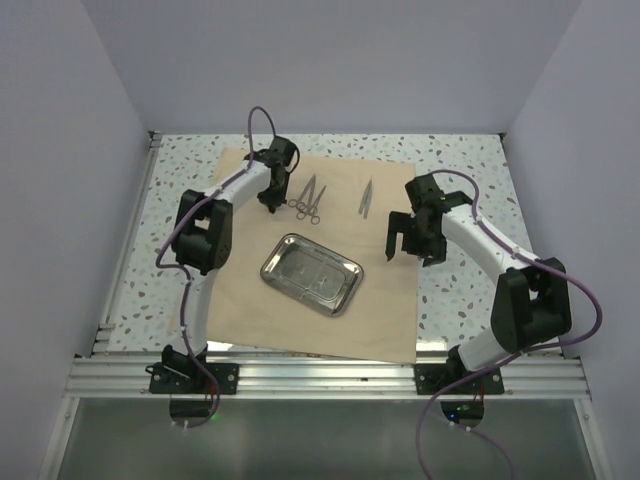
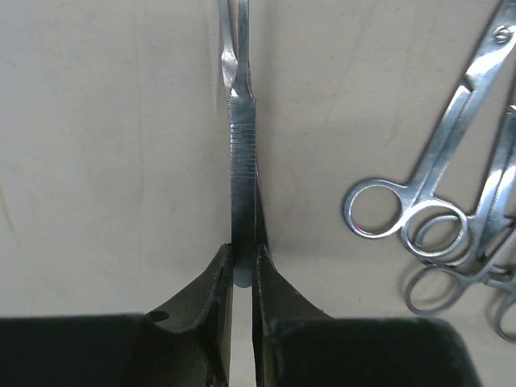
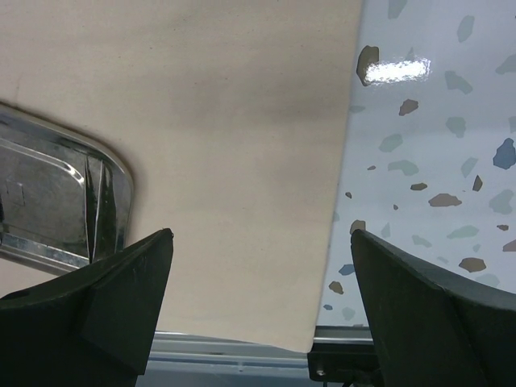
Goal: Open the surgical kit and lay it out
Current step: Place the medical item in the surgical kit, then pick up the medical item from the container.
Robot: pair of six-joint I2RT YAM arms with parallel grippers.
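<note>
Left wrist view: left end effector (image 2: 244, 254) pinches tweezers (image 2: 242, 137) by their very end, so they could slip; right end effector (image 3: 260, 242) is spread.

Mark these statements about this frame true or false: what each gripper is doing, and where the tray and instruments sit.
1. The left gripper is shut on a thin ribbed metal instrument. True.
2. The right gripper grips the steel tray. False: its fingers are wide apart and hold nothing, over the right edge of the wrap sheet.
3. The steel tray lies on the wrap sheet. True.
4. The ring-handled instruments lie inside the tray. False: they lie on the wrap sheet beyond the tray, which holds nothing.
</note>
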